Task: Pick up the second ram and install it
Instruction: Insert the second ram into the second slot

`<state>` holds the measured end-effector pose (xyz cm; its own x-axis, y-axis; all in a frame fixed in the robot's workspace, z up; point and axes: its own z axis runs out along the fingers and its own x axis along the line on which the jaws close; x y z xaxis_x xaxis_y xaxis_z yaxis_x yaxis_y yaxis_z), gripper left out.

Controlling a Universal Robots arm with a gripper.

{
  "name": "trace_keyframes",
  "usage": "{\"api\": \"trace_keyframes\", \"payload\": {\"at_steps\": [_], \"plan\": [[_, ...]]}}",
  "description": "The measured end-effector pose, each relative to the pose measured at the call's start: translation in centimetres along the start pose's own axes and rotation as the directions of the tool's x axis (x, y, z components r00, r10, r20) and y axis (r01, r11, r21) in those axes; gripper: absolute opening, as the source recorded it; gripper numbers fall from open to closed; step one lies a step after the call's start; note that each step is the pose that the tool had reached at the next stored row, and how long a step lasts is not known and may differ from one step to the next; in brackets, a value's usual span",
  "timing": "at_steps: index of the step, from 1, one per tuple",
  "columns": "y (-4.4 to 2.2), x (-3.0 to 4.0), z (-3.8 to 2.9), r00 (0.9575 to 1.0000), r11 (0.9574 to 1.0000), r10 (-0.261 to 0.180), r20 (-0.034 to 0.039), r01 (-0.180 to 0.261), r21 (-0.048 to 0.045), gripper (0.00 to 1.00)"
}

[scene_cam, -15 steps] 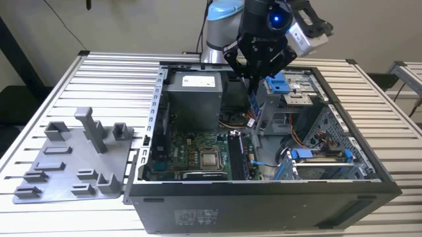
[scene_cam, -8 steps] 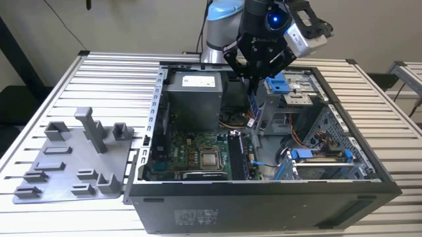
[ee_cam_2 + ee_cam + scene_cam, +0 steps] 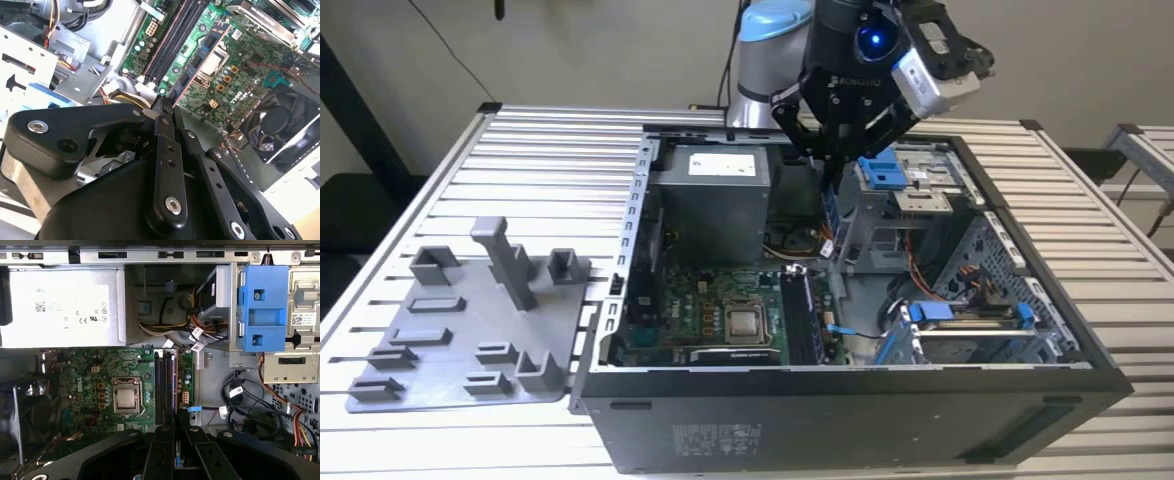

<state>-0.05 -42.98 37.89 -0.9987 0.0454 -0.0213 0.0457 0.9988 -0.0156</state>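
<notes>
My gripper (image 3: 831, 160) hangs over the open computer case (image 3: 854, 400), shut on the second ram (image 3: 831, 215). The stick is slim and blue with black chips and points down toward the motherboard (image 3: 707, 310). In the second wrist view the fingertips (image 3: 161, 107) pinch one end of the ram (image 3: 200, 57), which reaches out over the board beside the long black memory slots (image 3: 175, 35). In the first wrist view the ram (image 3: 176, 452) shows edge-on between the two fingers (image 3: 162, 445), in line with the memory slots (image 3: 165, 385). It sits above the slots, not in one.
A grey power supply (image 3: 714, 195), a processor socket (image 3: 747, 322) and a black fan (image 3: 30, 415) are inside the case. Blue drive brackets (image 3: 883, 170) and loose cables (image 3: 240, 395) lie on the exterior view's right. A grey plastic holder tray (image 3: 467, 330) rests on the slatted table outside the case.
</notes>
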Motion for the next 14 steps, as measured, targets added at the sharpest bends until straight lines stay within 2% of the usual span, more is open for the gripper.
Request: {"api": "trace_keyframes", "payload": {"at_steps": [6, 14], "plan": [[0.00, -0.02, 0.03, 1.0000, 1.0000, 0.001, 0.0000, -0.001, 0.0000, 0.14], [-0.08, -0.24, 0.66, 1.0000, 1.0000, 0.001, -0.0029, -0.001, 0.0001, 0.14]]}}
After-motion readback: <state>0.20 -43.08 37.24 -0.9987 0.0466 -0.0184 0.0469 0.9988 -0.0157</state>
